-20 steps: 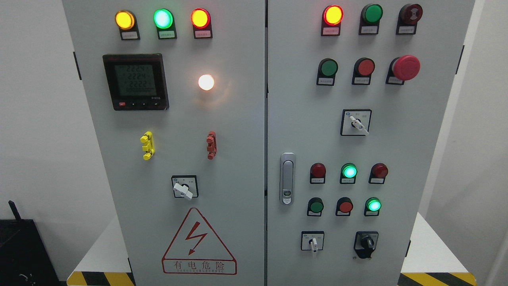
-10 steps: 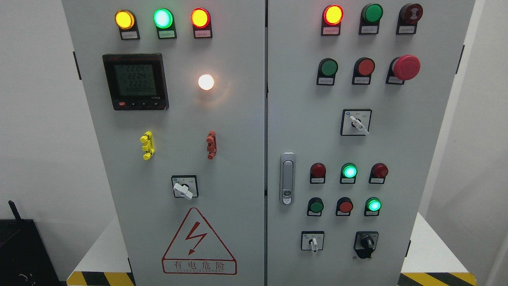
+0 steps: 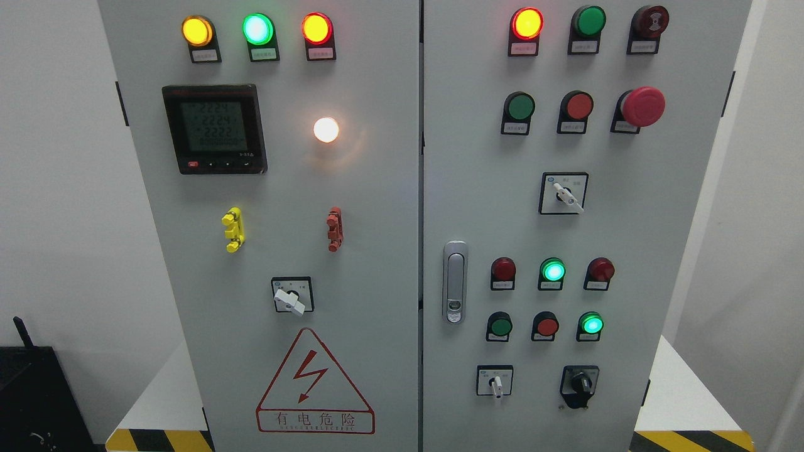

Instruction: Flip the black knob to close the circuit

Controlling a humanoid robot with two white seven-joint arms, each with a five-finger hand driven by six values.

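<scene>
The black knob [image 3: 580, 382] sits at five o'clock on the right door [image 3: 628, 251], its grip pointing to roughly twelve. Neither hand shows, so finger state cannot be told.

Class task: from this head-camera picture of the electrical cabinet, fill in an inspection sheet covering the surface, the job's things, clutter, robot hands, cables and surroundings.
Surface: grey two-door cabinet, both doors shut, silver door handle on the right door.
Job's things: black knob at the right door's lower right, untouched.
Clutter: nothing seen on the panel; other fittings include a white selector switch left of the knob, a red mushroom button, a lit digital meter and a warning triangle.
Robot hands: nothing seen.
Cables: nothing seen.
Surroundings: white walls, a black object at lower left, yellow-black hazard striping along the base.
</scene>
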